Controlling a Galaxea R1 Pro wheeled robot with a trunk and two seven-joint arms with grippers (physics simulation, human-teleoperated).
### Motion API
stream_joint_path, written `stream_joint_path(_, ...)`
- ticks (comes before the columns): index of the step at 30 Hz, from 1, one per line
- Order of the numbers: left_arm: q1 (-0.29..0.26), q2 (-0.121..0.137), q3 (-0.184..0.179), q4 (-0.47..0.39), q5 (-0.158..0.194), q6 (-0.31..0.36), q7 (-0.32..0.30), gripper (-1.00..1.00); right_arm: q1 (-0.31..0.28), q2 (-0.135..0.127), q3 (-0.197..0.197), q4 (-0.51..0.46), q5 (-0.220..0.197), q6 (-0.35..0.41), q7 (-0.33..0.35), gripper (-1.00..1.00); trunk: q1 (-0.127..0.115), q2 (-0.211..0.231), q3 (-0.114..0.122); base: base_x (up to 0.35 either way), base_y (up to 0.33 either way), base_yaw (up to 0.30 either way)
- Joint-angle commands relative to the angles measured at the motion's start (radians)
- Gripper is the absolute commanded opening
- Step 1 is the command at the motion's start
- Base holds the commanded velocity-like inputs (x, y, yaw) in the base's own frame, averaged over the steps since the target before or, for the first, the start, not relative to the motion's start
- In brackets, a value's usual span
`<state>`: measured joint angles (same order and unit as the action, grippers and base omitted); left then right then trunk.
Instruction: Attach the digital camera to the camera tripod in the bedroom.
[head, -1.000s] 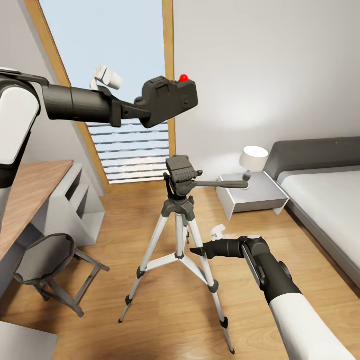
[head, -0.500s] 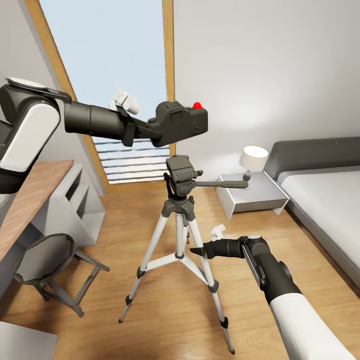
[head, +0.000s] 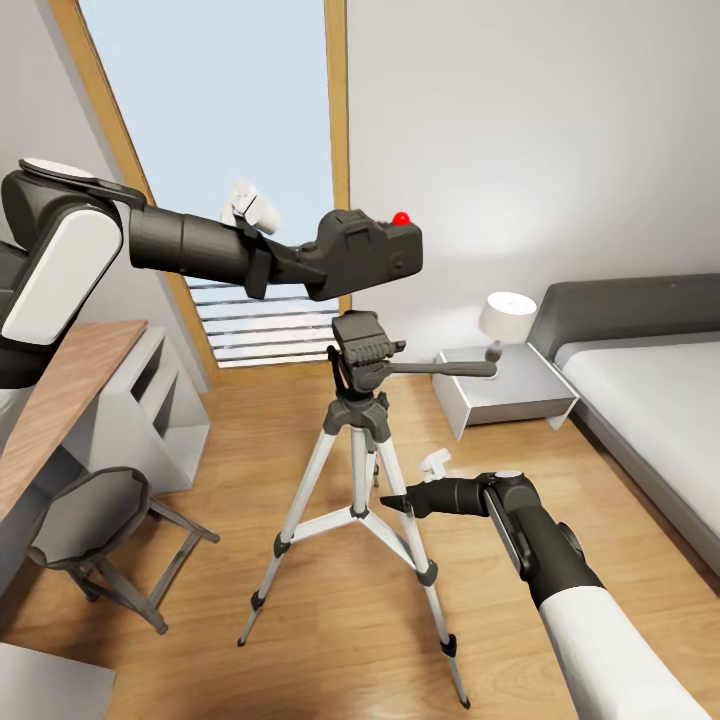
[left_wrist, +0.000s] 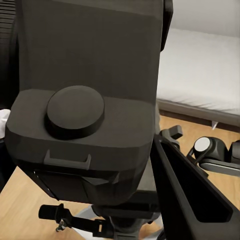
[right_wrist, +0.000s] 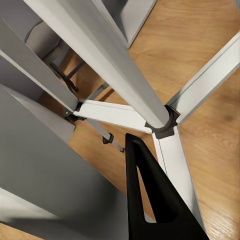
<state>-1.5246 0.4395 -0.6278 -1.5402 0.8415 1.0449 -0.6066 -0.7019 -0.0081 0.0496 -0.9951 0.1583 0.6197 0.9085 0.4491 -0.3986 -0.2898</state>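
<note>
In the upper left of the frame, my left claw (head: 300, 258) is grasping the small dark grey boxy digital camera (head: 368, 252), just above the silver-legged tripod's dark pan head (head: 362, 350). It seems rigid, light, fragile; I am holding its body side. At the lower right, I cannot tell whether my right claw (head: 392, 502) is closed.

We see a dark grey digital camera (head: 362, 254) with a red dot; the camera tripod (head: 356, 470) has silver legs, black joints; light wood floor (head: 330, 620); grey headboard (head: 625, 305).
</note>
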Motion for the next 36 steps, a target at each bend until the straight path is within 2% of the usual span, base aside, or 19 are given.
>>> stream_joint_path(1, -0.002, 0.001, -0.001, 0.000, -0.004, 0.001, -0.008, -1.00, -0.001, -0.001, 0.001, 0.069, 0.037, -0.011, -0.065, -1.00, 0.001, -0.001, -0.002, 0.000, 0.000, 0.000)
stream_joint_path(8, -0.002, 0.009, -0.001, 0.000, -0.001, 0.002, -0.014, -1.00, -0.001, -0.001, 0.001, 0.069, 0.037, -0.011, -0.065, -1.00, 0.001, -0.001, -0.002, 0.000, 0.000, 0.000)
stream_joint_path(12, -0.002, 0.029, -0.001, -0.001, 0.007, 0.002, -0.022, -1.00, -0.001, -0.001, 0.001, 0.069, 0.037, -0.011, -0.065, -1.00, 0.001, -0.001, -0.002, 0.000, 0.000, 0.000)
stream_joint_path(16, -0.002, 0.050, 0.000, -0.001, 0.013, 0.002, -0.081, -1.00, -0.001, -0.001, 0.001, 0.069, 0.037, -0.011, -0.065, -1.00, 0.001, -0.001, -0.002, 0.000, 0.000, 0.000)
stream_joint_path(21, -0.002, 0.066, -0.001, 0.000, 0.016, 0.002, -0.127, -1.00, -0.001, -0.001, 0.001, 0.069, 0.037, -0.011, -0.065, -1.00, 0.001, -0.001, -0.002, 0.000, 0.000, 0.000)
stream_joint_path(28, -0.002, 0.074, -0.006, 0.000, 0.026, 0.002, -0.142, -1.00, -0.001, -0.001, 0.001, 0.069, 0.037, -0.011, -0.065, -1.00, 0.001, -0.001, -0.002, 0.000, 0.000, 0.000)
stream_joint_path(36, -0.002, 0.077, -0.008, 0.000, 0.057, 0.002, -0.145, -1.00, -0.001, -0.001, 0.001, 0.069, 0.037, -0.011, -0.065, -1.00, 0.001, -0.001, -0.002, 0.000, 0.000, 0.000)
